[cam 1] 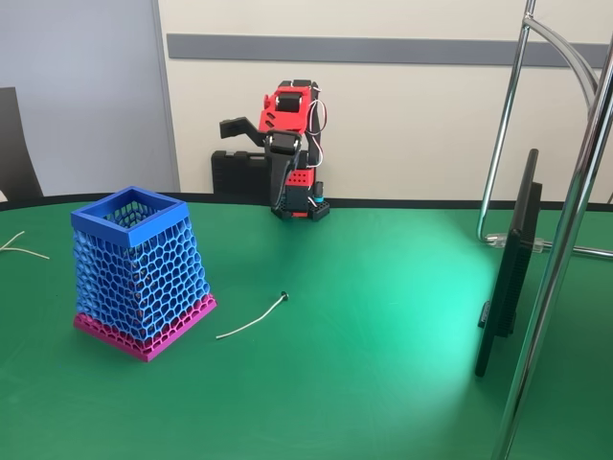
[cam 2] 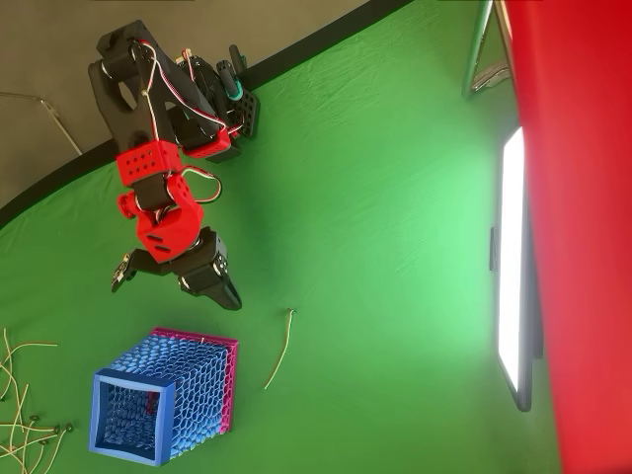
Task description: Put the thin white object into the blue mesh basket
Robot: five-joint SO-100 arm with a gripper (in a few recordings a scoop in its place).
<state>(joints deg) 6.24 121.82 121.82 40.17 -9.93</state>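
On the green table, the strand lies flat just at 3 o'clock of the basket in the fixed view, dark knob end toward 1 o'clock, near the basket but not touching it. Overhead, the strand sits at 2 o'clock of the basket. The gripper hangs above the table at 12 o'clock of the basket overhead, well apart from the strand, fingers shut and holding nothing; in the fixed view the gripper is up near the arm base at the back.

Step, as I judge it: reach not yet begun. Next move calls for swinging toward the strand, dropping low and pinching a very thin, flat piece, so a miss or slip seems likely; then lift over the basket's rim and let go.

Hard to make out: the strand's far tip fades into the glare, basket's inside is hidden by mesh. Extra pale strands are cut off at the overhead's 8 o'clock edge.
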